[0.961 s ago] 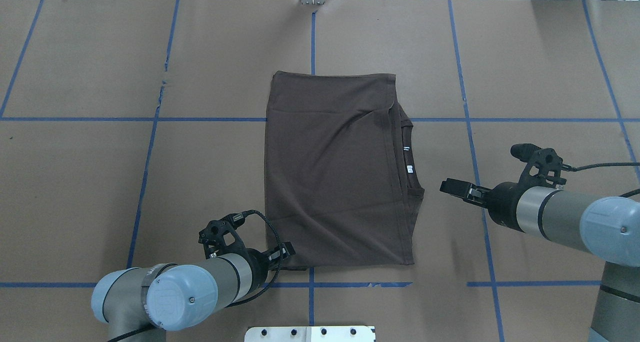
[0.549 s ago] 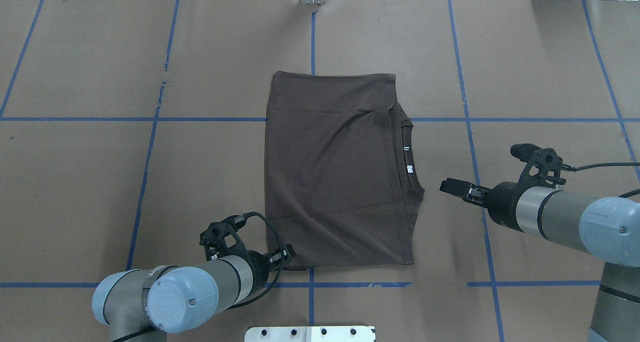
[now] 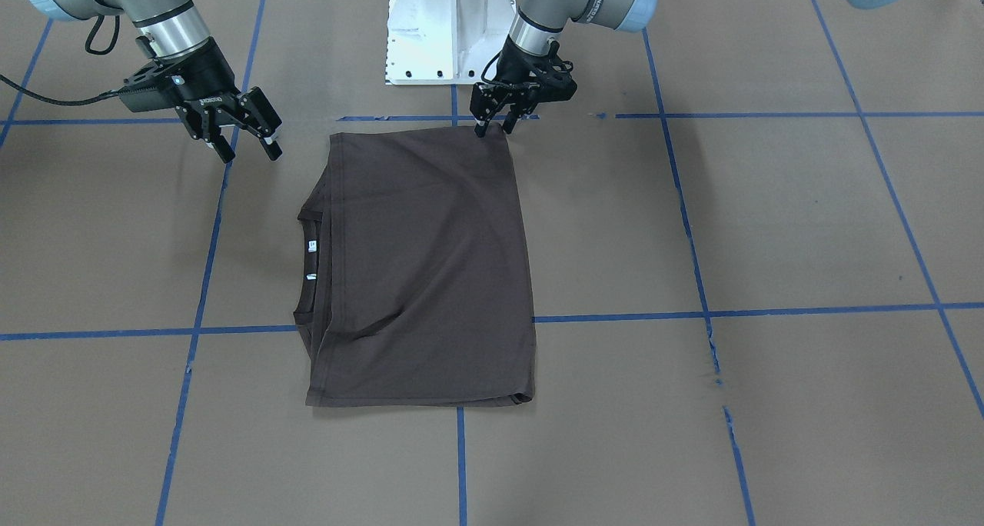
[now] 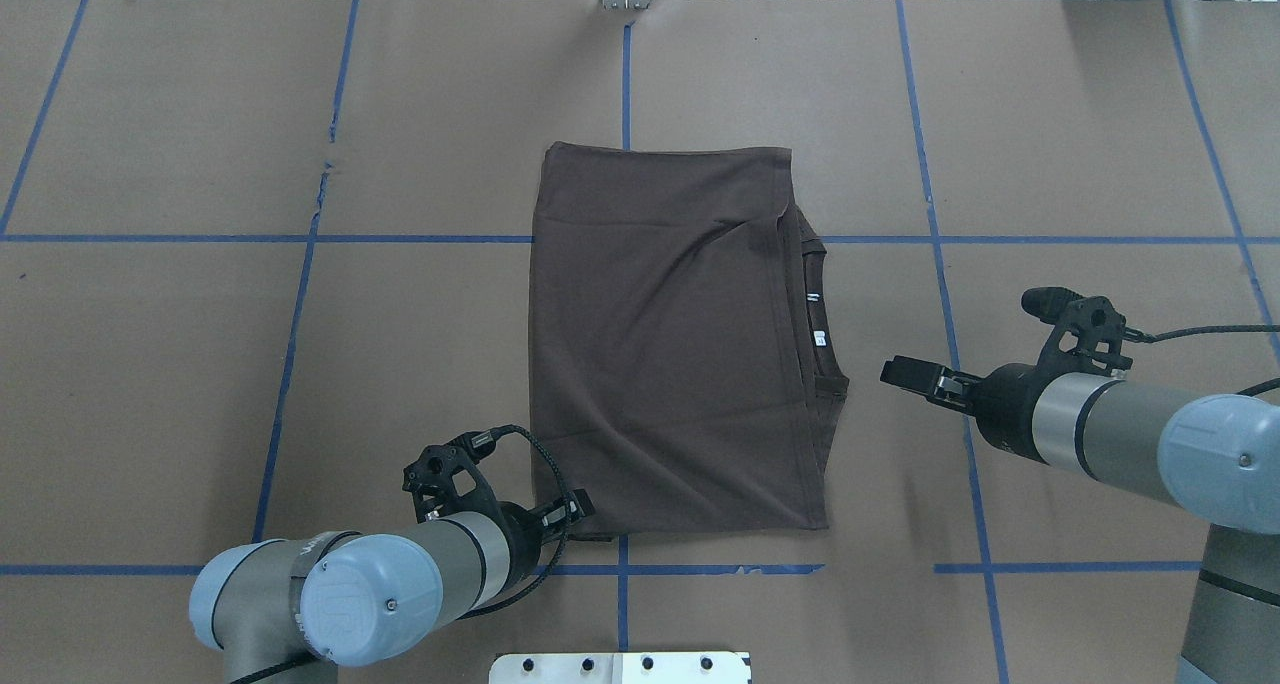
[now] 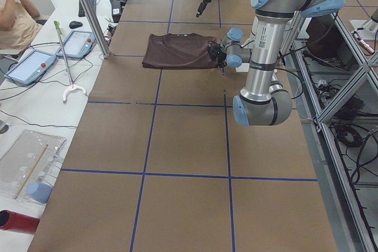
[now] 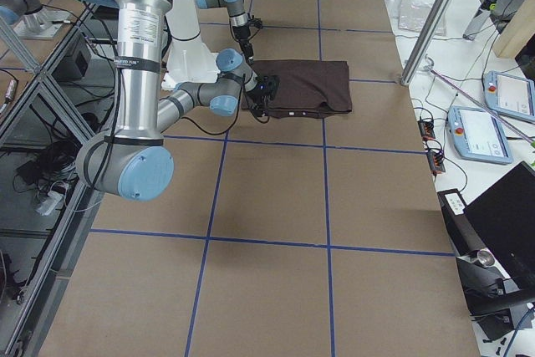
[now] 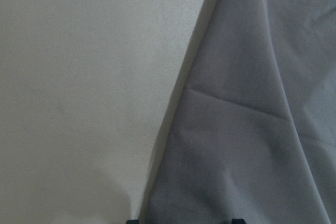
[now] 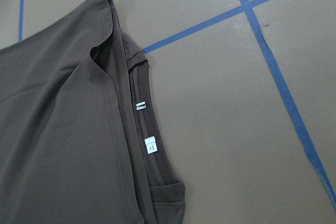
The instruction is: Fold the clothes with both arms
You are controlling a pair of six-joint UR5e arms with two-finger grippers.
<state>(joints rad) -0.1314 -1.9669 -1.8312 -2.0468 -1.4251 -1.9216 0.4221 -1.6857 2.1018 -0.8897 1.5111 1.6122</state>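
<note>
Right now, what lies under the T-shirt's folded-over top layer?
The ribbed collar and two white neck labels show past that layer's edge of the T-shirt; whatever else lies beneath is covered.

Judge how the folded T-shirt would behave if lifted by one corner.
Likely floppy: the T-shirt lies flat with soft wrinkles, so a corner lift would probably drape and unfold its layers. Probably light, being thin cloth. Pushed, it may bunch rather than slide on the brown paper.

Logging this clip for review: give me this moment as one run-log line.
T-shirt folded flat, collar showing | left gripper open at its robot-side corner | right gripper open, clear of it
</note>
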